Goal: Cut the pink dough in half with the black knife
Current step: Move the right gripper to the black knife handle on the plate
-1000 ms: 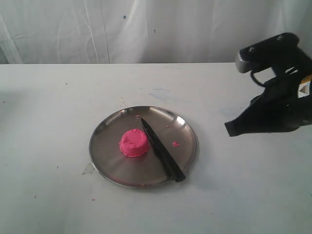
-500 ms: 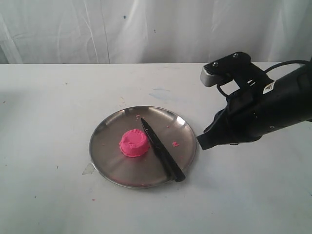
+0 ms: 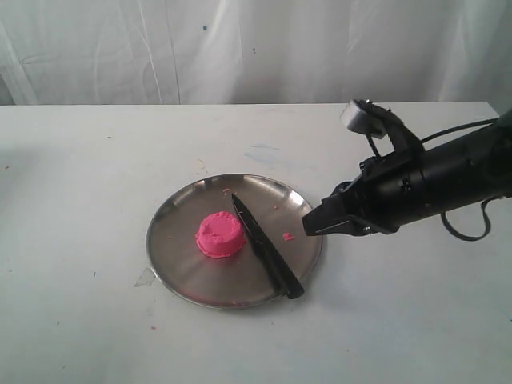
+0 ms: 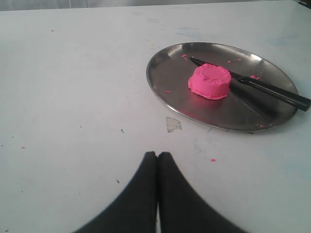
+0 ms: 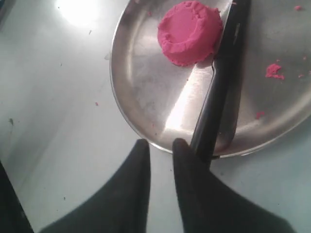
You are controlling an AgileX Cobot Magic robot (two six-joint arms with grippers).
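Right wrist view: right gripper (image 5: 160, 145) with its two dark fingers nearly together, a narrow gap between the tips and nothing held. The tips hang just off the rim of the steel plate (image 5: 131, 111), close beside the handle end of the black knife (image 5: 218, 97), without touching it as far as can be seen. The knife lies flat across the plate, its handle reaching over the rim and its blade running past the pink dough (image 5: 190, 33), against the dough's side. The dough is one whole round puck, uncut. Small pink crumbs (image 5: 274, 72) lie scattered on the plate on the other side of the knife.

Exterior view: the right gripper (image 3: 308, 226) reaches in low from the right, its tip over the plate's (image 3: 172, 268) right rim. The pink dough (image 3: 220, 234) sits left of the plate's middle, and the black knife (image 3: 266, 250) runs diagonally just to its right, point toward the far rim.

Left wrist view: left gripper (image 4: 157, 155) with fingers pressed together, empty, over the bare white tabletop (image 4: 73, 97), well apart from the plate (image 4: 160, 87). The dough (image 4: 210, 81) and knife (image 4: 262, 88) rest on the plate.
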